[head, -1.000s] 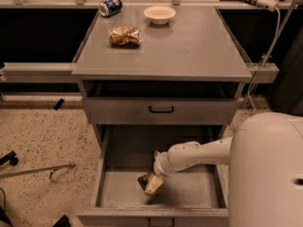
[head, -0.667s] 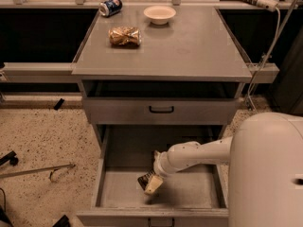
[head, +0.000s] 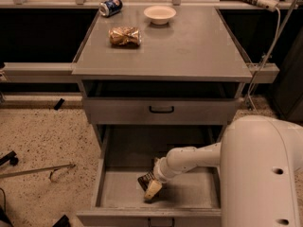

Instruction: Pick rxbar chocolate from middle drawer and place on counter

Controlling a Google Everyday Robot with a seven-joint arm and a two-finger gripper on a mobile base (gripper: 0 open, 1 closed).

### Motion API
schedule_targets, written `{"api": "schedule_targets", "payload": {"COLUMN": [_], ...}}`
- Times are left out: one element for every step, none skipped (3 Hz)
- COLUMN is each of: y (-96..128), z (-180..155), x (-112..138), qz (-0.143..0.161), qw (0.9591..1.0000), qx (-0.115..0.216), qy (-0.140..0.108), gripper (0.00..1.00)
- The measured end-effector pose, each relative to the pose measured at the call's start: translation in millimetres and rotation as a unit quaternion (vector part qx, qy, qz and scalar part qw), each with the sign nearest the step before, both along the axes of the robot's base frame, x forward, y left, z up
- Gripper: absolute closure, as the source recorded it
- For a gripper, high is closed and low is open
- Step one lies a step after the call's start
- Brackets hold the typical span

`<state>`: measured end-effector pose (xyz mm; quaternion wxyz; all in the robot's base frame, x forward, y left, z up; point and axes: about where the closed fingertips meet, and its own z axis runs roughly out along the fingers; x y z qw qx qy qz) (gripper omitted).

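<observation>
Sitting low in middle drawer (head: 118,193), claw (head: 152,190) against rxbar chocolate (head: 145,179); clamped or open, cannot tell.

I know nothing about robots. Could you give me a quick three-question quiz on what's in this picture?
1. True or false: the end effector is down inside the open middle drawer, right by the rxbar chocolate.
2. What lies on its side at the back left of the counter? A) a mug B) blue soda can C) a banana
3. How many things sit on the counter?
Key: 1 true; 2 B; 3 three: the can, white bowl, gold snack bag.
</observation>
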<state>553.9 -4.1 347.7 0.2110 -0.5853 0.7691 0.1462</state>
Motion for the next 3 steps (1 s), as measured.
{"api": "schedule_targets", "payload": {"y": [-1.0, -0.9, -0.9], "z": [-13.0, -13.2, -13.2], "x": [-0.7, -0.7, -0.7], "qz": [-0.001, -0.001, -0.001], "qw": [0.9999, 0.9999, 0.9999], "qx": [0.0, 0.0, 0.0], "qy": [0.01, 0.01, 0.01], "gripper": [0.0, 0.19, 0.42]}}
